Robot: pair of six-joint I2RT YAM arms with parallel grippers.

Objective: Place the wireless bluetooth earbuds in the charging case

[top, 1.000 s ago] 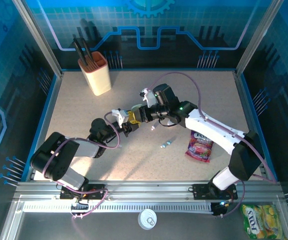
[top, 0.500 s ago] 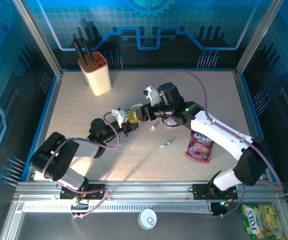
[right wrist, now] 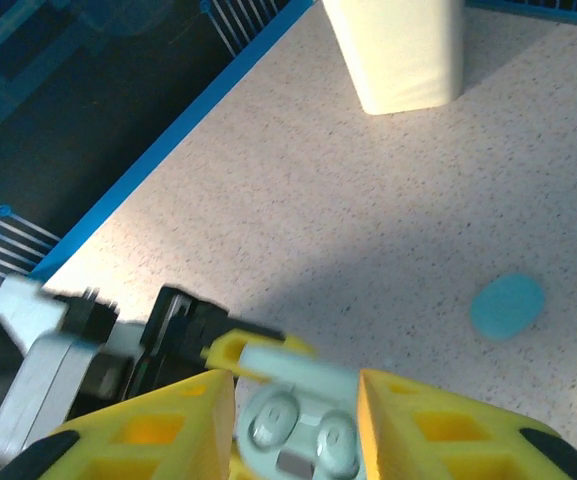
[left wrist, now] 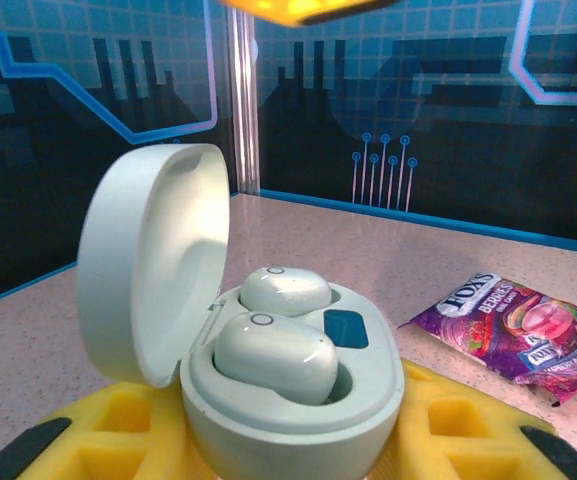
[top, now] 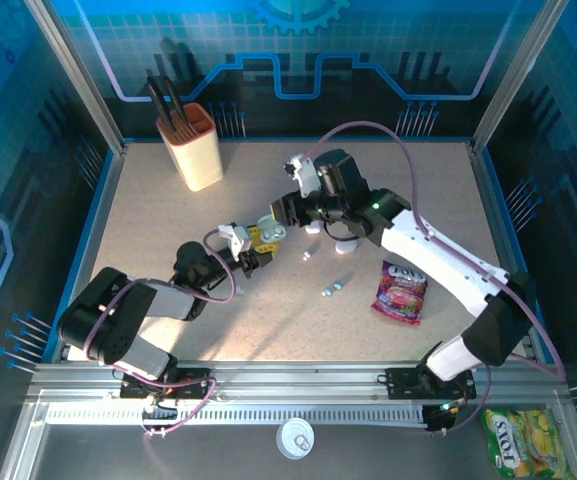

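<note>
The left pincer [top: 252, 248] is clamped on the open charging case [left wrist: 288, 420], its yellow fingers [left wrist: 118, 430] pressing the shell from both sides. The lid [left wrist: 153, 260] stands upright at the left of that grip. Two white earbuds [left wrist: 273, 355] sit side by side in the wells, the nearer one standing a little proud of the case's edge.

The right pincer [right wrist: 293, 395] hangs just above the case with its jaws parted and nothing between them. Seen from its wrist, the case fits the gap between its fingers with scant margin at either edge. Beyond its tips the table [top: 158, 230] lies bare up to the cream cup [right wrist: 398, 50] and the blue border [right wrist: 148, 165]. To its right a light-blue oval [right wrist: 508, 305], possibly another case, lies well apart from the case.

A Fox's candy packet [left wrist: 513, 325] lies ahead and right of the left pincer, with loose earbuds on the table between.
</note>
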